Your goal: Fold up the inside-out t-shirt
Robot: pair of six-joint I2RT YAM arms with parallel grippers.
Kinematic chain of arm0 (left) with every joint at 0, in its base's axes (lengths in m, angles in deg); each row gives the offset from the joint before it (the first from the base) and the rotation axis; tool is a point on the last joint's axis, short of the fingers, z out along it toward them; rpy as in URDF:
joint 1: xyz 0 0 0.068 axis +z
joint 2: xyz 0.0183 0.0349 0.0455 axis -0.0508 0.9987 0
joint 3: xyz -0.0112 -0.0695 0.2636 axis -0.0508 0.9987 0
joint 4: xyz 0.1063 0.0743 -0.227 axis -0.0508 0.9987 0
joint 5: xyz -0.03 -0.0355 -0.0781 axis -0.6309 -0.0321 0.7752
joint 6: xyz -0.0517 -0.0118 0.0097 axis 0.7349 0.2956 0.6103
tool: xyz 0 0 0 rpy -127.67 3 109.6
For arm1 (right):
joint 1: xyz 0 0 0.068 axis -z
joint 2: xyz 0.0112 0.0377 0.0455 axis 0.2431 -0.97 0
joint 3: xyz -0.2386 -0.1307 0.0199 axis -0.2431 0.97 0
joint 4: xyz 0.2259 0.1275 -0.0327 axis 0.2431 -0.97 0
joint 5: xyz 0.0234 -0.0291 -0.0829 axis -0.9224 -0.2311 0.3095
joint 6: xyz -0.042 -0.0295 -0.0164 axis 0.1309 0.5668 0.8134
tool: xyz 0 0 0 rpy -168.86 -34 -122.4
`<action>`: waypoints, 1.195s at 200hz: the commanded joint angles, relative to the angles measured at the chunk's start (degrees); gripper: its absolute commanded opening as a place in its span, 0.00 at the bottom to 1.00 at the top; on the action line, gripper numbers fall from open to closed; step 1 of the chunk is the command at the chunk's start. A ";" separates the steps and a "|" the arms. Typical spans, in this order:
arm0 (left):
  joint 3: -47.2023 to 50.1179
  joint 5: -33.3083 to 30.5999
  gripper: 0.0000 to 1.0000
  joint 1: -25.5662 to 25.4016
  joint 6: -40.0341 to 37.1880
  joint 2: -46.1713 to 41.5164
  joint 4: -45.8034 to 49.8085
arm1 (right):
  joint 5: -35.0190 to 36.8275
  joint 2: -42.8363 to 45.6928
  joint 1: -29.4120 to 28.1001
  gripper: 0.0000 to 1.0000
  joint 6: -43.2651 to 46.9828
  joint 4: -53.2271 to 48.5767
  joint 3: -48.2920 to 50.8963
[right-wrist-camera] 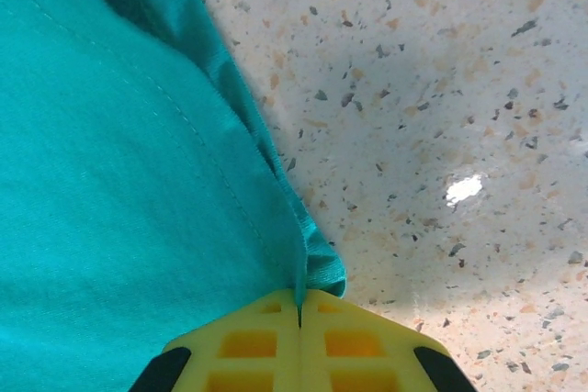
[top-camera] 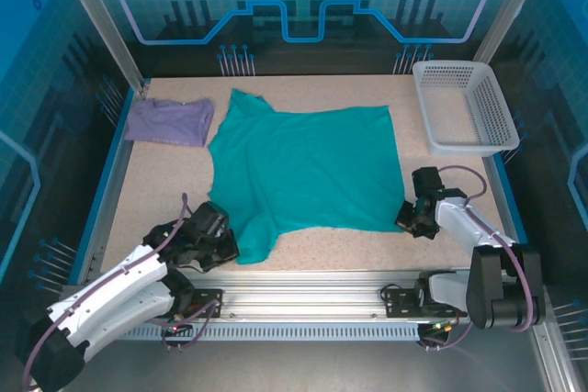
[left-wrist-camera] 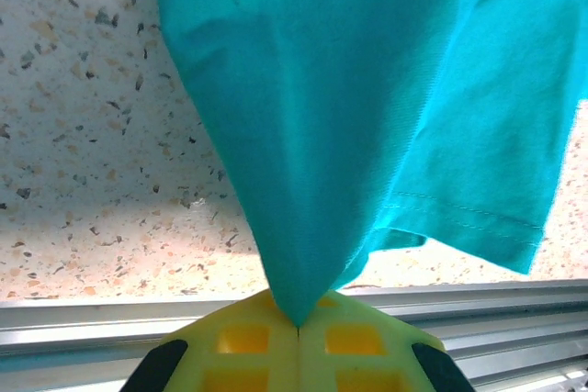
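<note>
The teal-green inside-out t-shirt (top-camera: 308, 167) lies spread over the middle of the speckled table. My left gripper (top-camera: 225, 243) sits at its near left corner, shut on a pinched peak of cloth (left-wrist-camera: 299, 305) that rises from the yellow jaws. At the near right corner my right gripper (top-camera: 409, 218) is shut on the hemmed edge (right-wrist-camera: 312, 268) of the shirt, with the fabric running off to the left in the right wrist view. No logo shows on the upturned side.
A smaller lavender shirt (top-camera: 170, 121) lies folded at the back left. A white mesh basket (top-camera: 464, 106) stands at the back right. The aluminium rail (top-camera: 303, 286) runs along the table's near edge, just in front of both grippers.
</note>
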 commanded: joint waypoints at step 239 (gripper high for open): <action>-30.81 13.38 0.00 35.25 -20.17 30.97 -11.56 | -2.22 -22.43 1.00 0.00 11.67 4.42 -31.67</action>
